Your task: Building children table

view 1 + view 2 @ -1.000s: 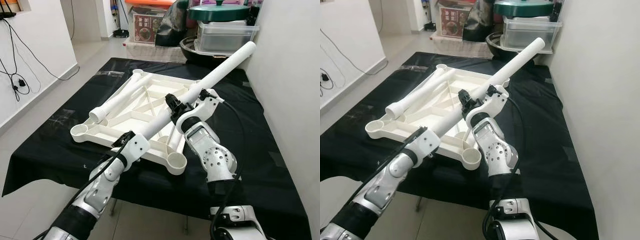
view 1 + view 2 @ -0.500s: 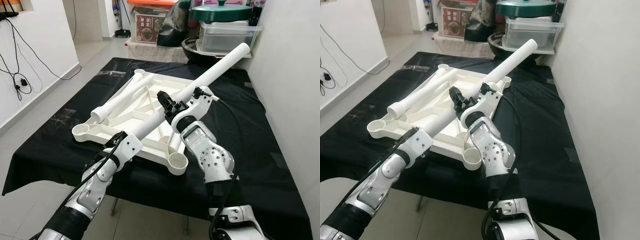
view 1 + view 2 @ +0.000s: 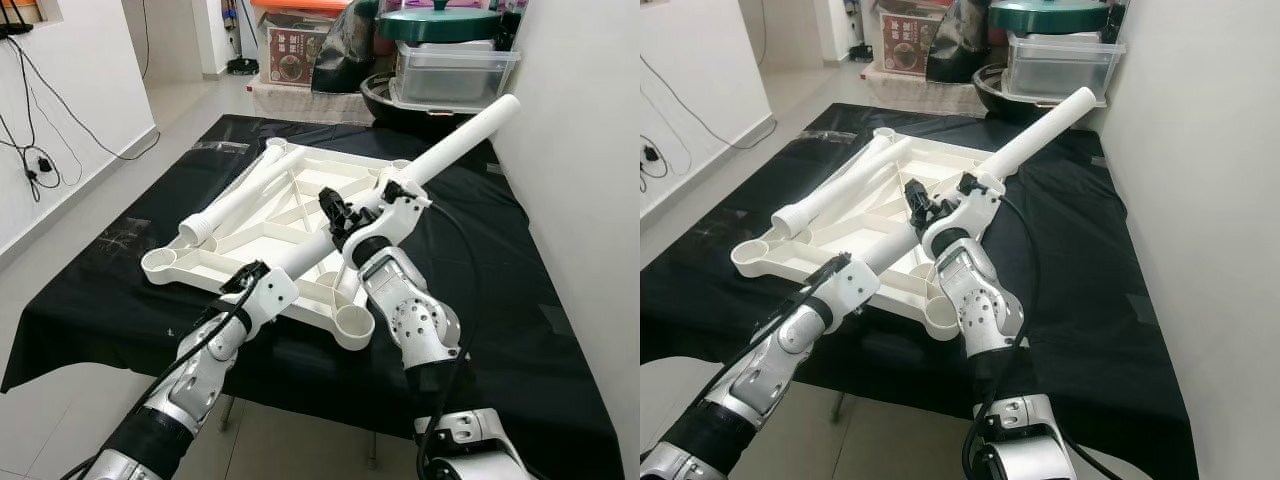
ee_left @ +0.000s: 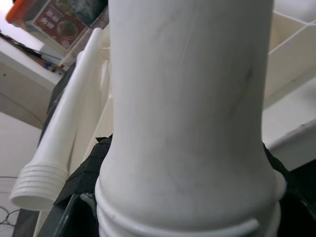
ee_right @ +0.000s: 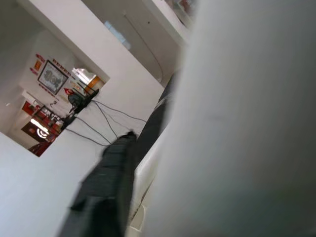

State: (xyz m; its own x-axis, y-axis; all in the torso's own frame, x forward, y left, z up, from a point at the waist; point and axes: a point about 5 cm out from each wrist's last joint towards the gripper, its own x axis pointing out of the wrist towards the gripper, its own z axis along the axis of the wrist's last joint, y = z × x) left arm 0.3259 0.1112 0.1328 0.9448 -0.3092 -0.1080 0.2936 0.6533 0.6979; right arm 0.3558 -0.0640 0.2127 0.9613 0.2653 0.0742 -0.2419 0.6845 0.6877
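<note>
Leg (image 3: 440, 155) hangs slanted over the upturned tabletop (image 3: 250, 250) mid-table, left gripper (image 3: 250, 283) clenched near its threaded end, right gripper (image 3: 340, 215) open around mid-shaft. You hold left-handed, likely to steer threads into the near-corner socket (image 3: 352, 322).

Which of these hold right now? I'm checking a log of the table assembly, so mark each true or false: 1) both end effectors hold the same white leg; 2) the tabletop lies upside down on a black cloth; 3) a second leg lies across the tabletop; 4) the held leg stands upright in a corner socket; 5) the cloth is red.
1) False. The left end effector grips the near, threaded end of the held leg, but the right end effector is open around it mid-length.
2) True. The tabletop shows its ribbed underside on the black cloth.
3) True. The second leg rests across it.
4) False. It slants in the air above the tabletop, in no socket.
5) False. It is black.
</note>
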